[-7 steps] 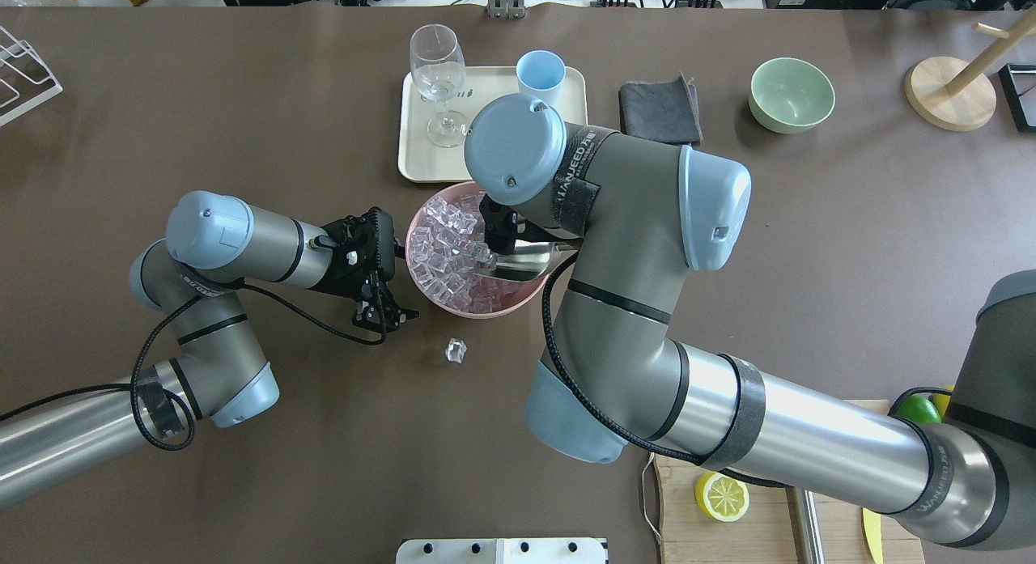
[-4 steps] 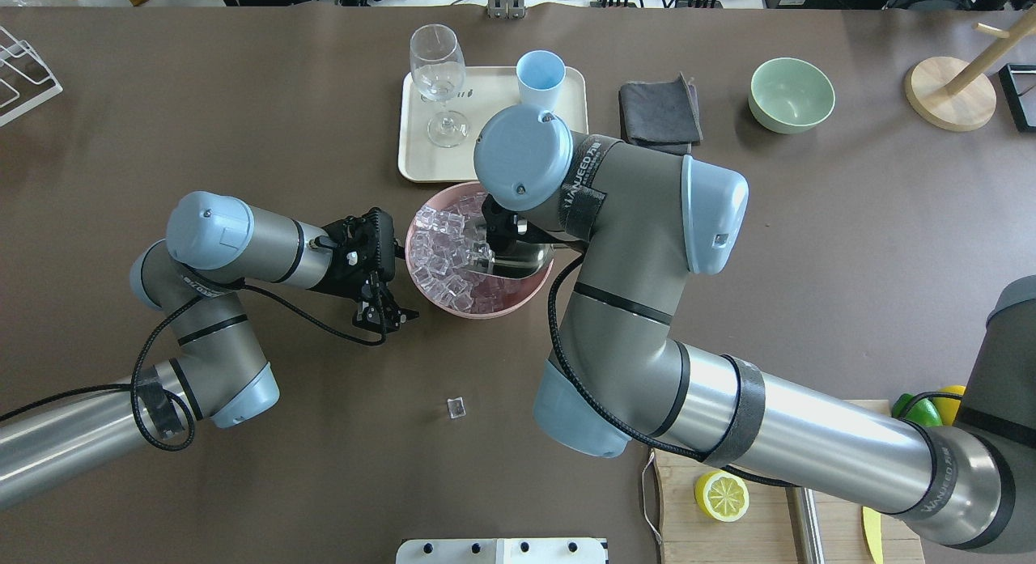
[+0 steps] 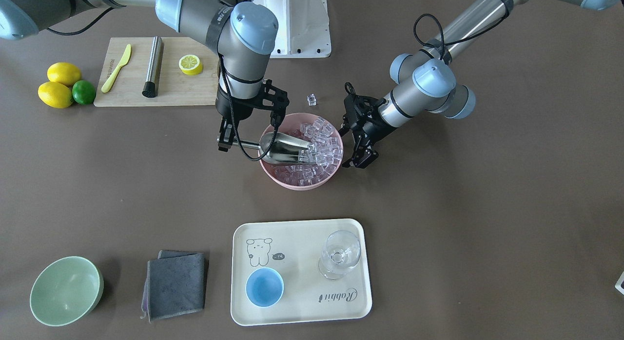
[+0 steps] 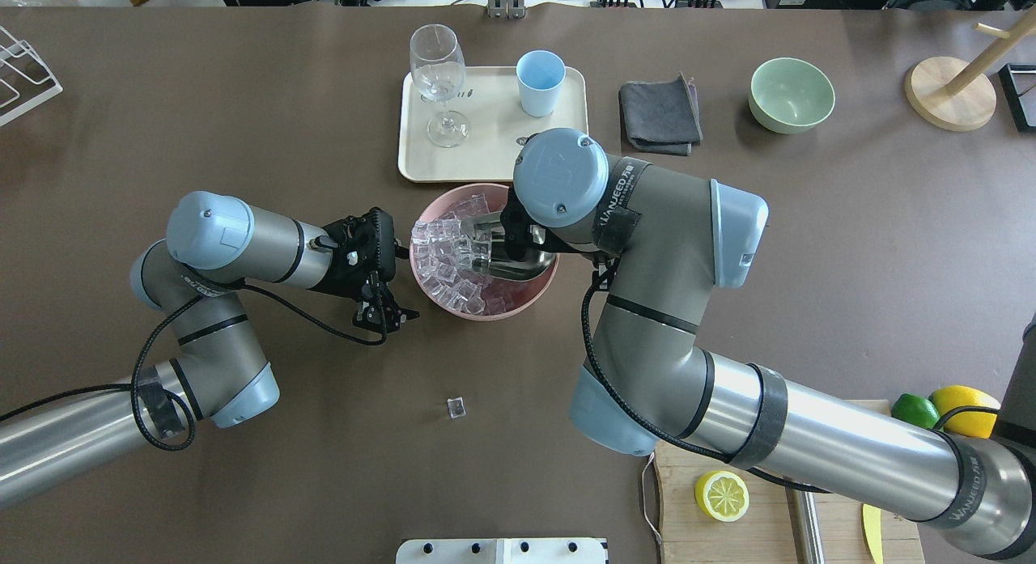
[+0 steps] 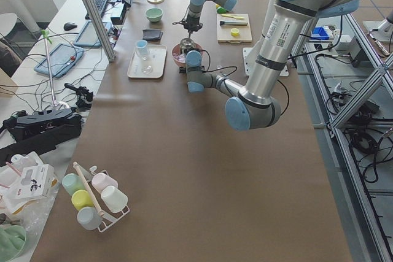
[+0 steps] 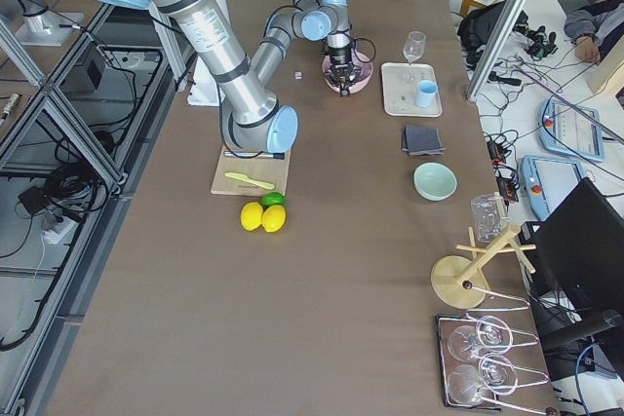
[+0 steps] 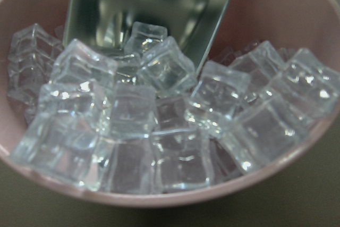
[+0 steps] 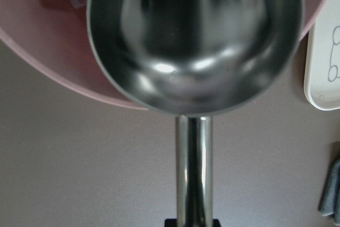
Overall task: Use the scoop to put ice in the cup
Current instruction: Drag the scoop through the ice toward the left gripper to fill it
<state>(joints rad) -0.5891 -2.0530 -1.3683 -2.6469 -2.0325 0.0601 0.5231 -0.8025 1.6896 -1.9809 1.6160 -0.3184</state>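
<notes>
Our right gripper (image 3: 225, 144) pinches the scoop (image 3: 287, 152) by its handle, the trough lying in the pink bowl (image 3: 297, 185) against the ice (image 3: 324, 137). Our left gripper (image 3: 360, 157) hangs spread and empty beside the bowl. The cup (image 3: 264, 287) stands well apart.

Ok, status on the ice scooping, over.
Right gripper shut on scoop, dug into ice in bowl. Left gripper open beside it. Cup empty. One cube loose on table.
</notes>
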